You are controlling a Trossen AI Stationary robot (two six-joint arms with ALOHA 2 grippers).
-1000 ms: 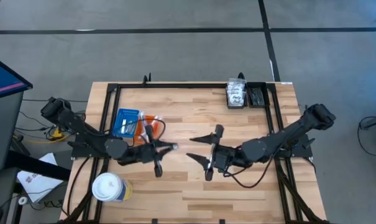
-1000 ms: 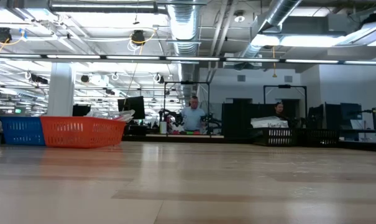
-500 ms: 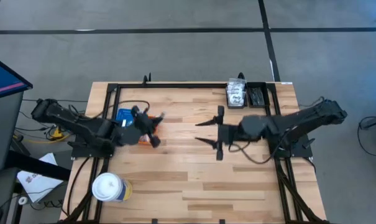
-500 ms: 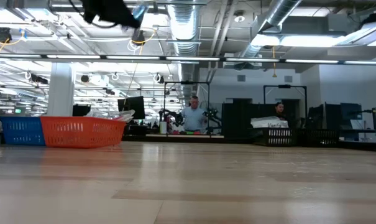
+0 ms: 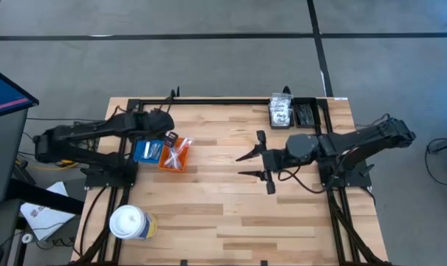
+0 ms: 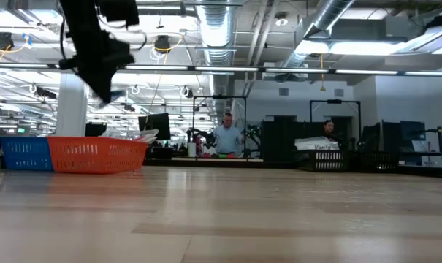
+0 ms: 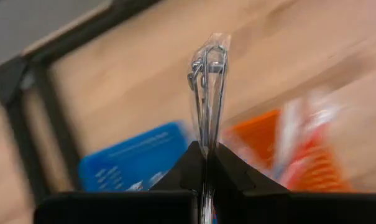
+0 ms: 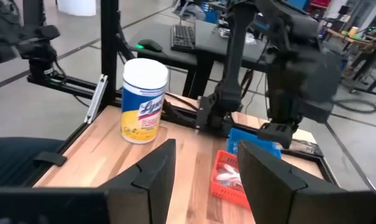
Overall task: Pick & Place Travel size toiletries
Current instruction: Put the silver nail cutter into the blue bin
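Note:
My left gripper (image 5: 168, 137) hangs above the blue tray (image 5: 148, 150) and the orange tray (image 5: 174, 157) at the table's left, shut on a thin clear packet (image 7: 207, 81) with a grey item inside. The orange tray holds several white and pink toiletries (image 5: 177, 154). More packets fill a black tray (image 5: 281, 112) beside a dark tray (image 5: 306, 113) at the far right edge. My right gripper (image 5: 243, 166) is open over the bare middle of the table, fingers pointing left, touching nothing. The low view shows my left arm (image 6: 96, 51) above the two trays. My left gripper pinches the clear packet between its two fingers (image 7: 228, 168) at the packet's lower end (image 7: 207, 140). The packet stands edge-on out past the fingertips, lifted clear above the trays.
A big white-lidded Lysol tub stands at the table's near left corner. A black frame (image 5: 223, 101) runs along the far edge and both sides. Bare wood lies in the middle and near part of the table (image 5: 230, 214). People stand in the room beyond the table (image 6: 225, 136).
My left gripper has swung from the table's middle toward the far left, over the blue and orange trays, carrying the packet, and has come into the low view. My right gripper has drawn back toward the far edge and has stayed open.

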